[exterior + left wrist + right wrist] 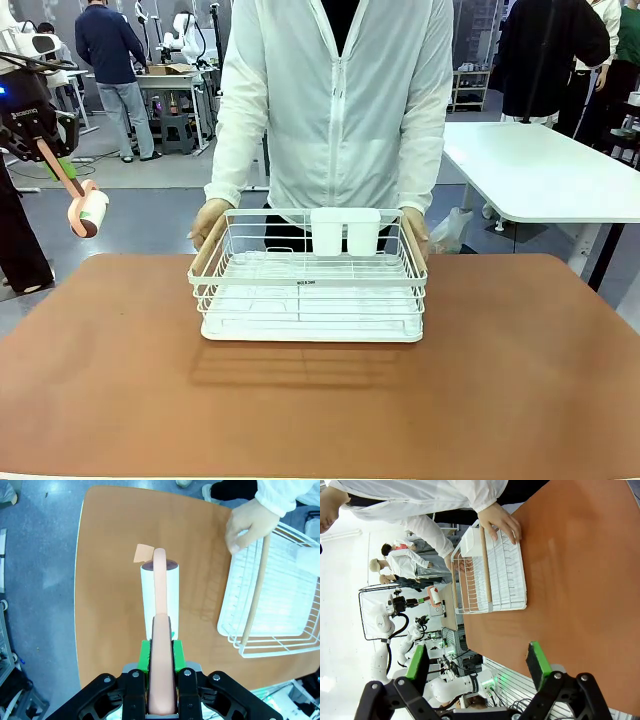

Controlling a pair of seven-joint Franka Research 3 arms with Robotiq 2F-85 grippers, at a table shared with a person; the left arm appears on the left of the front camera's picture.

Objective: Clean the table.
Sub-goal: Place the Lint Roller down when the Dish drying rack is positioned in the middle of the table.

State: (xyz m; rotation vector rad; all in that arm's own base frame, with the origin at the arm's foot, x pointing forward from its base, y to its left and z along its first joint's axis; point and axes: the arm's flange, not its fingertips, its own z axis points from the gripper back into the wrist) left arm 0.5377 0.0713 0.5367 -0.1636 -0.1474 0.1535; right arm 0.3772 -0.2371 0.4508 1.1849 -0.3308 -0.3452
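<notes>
Left gripper (161, 680) fingers clamped pink-handled white lint roller (159, 592), held above left end of reddish-brown bench (120, 390). Right gripper (477, 662) fingers wide, empty. Person's hands (210, 222) held white wire rack (310, 290) at far middle. Best approach, probably: lower roller flat, roll steadily, avoid rack.

White wire rack (308, 290), two cups (345, 231)

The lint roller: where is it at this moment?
The lint roller is held by its handle in the left gripper, up at the front view's far left, above the table's left end and left of the wire rack.
</notes>
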